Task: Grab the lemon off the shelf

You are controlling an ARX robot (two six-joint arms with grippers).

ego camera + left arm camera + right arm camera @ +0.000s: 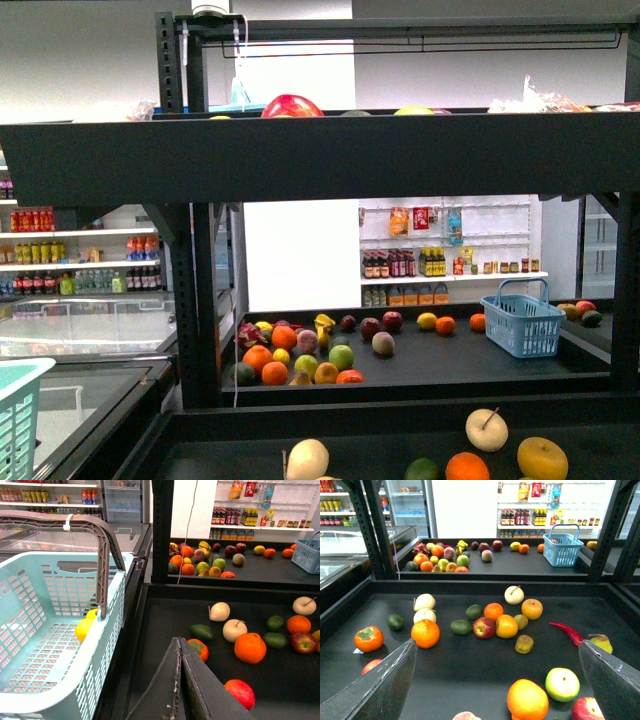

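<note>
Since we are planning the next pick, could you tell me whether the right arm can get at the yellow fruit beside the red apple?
Probably yes: the right gripper is open, and the yellow fruit lies ahead on the shelf with nothing over it, though the red apple sits tight against it.

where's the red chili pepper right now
In the right wrist view, the red chili pepper lies on the shelf tray, touching a yellow-green pear, near the open right pincer.
</note>
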